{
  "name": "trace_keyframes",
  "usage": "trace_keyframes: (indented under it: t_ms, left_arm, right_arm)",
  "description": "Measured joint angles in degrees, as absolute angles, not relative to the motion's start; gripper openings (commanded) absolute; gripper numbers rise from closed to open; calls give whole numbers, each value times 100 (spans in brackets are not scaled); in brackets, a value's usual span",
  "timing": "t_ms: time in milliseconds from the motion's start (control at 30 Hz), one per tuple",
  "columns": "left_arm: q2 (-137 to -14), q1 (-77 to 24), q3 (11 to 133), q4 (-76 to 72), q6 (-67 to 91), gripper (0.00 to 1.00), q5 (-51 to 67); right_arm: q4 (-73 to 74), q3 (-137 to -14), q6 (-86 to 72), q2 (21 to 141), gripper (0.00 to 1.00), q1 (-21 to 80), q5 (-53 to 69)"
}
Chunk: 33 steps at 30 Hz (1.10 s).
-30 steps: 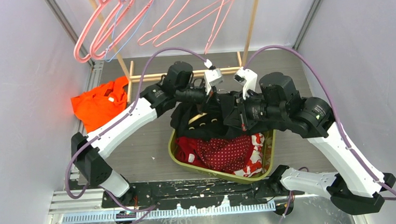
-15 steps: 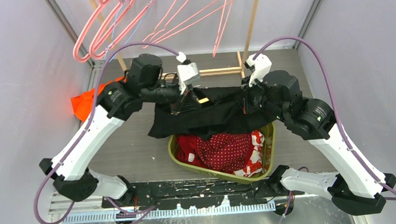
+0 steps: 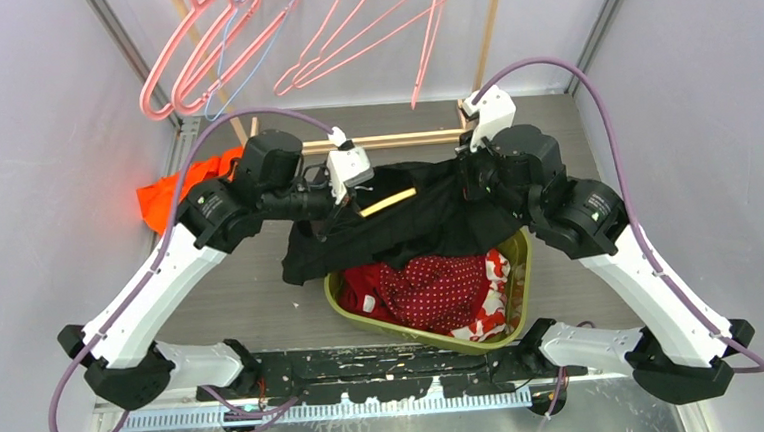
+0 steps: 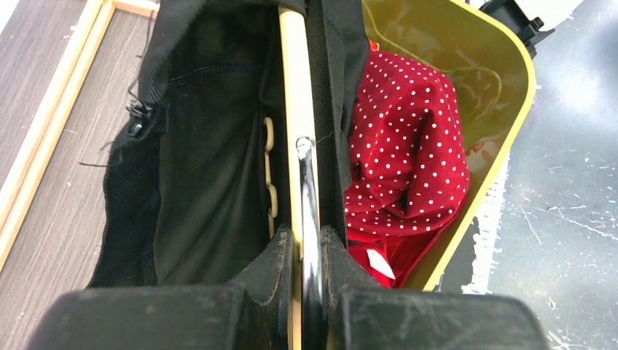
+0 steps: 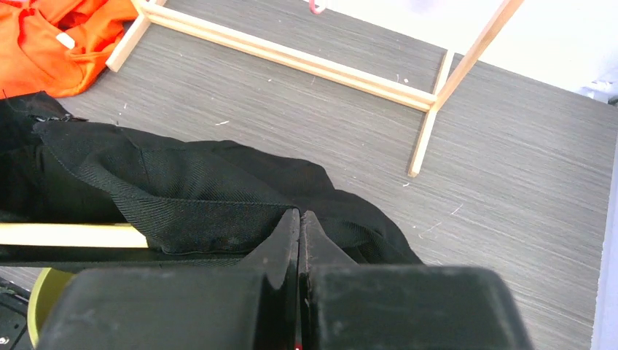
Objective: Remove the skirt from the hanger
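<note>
A black skirt (image 3: 399, 230) hangs stretched between my two grippers above the basket. A wooden hanger (image 3: 389, 202) pokes out of its waistband. My left gripper (image 3: 342, 203) is shut on the hanger; in the left wrist view its jaws (image 4: 307, 240) clamp the metal hook (image 4: 309, 197) beside the wooden bar (image 4: 291, 87), with the skirt (image 4: 204, 168) draped round it. My right gripper (image 3: 468, 183) is shut on the skirt's right edge; in the right wrist view (image 5: 299, 215) it pinches the black cloth (image 5: 204, 189), and the hanger bar's end (image 5: 65, 235) shows at the left.
A yellow-green basket (image 3: 519, 293) under the skirt holds red polka-dot clothes (image 3: 432, 283). An orange garment (image 3: 182, 198) lies on the floor at the left. A wooden rack (image 3: 403, 138) stands behind, with several pink wire hangers (image 3: 346, 28) on it.
Both grippers have risen and moved apart, the left arm swinging left. The skirt went from bunched over the basket to stretched wide, and more of the hanger bar shows.
</note>
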<state>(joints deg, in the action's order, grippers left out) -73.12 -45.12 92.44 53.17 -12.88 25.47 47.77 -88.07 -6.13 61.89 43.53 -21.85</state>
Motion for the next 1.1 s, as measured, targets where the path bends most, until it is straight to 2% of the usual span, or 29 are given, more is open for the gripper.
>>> trace_keyframes:
  t_ms: [233,600,1000,1033,1100]
  left_arm:
    - [-6971,-4517,8910,5258,-1299,0,2342]
    - [-6235,-4541,9205,5680,-1380,0,1413]
    - [-5688,-4569,9321,6114,-1192,0,849]
    - [-5686,-4569,9321,6117,-1181,0,829]
    - [-5675,-4569,9321,6112,-1149,0,794]
  right_arm:
    - [4709,-8807,-556,6270,1,4383,-2268]
    - [4289,-8807,-246,6558,1,4414,-3011]
    - [3535,-8807,-139,6851,1,4442,-2954]
    - [3509,-8807,-143,6858,6,4414,-2893]
    - [3470,-8807,-145,6862,27,4370,-2805]
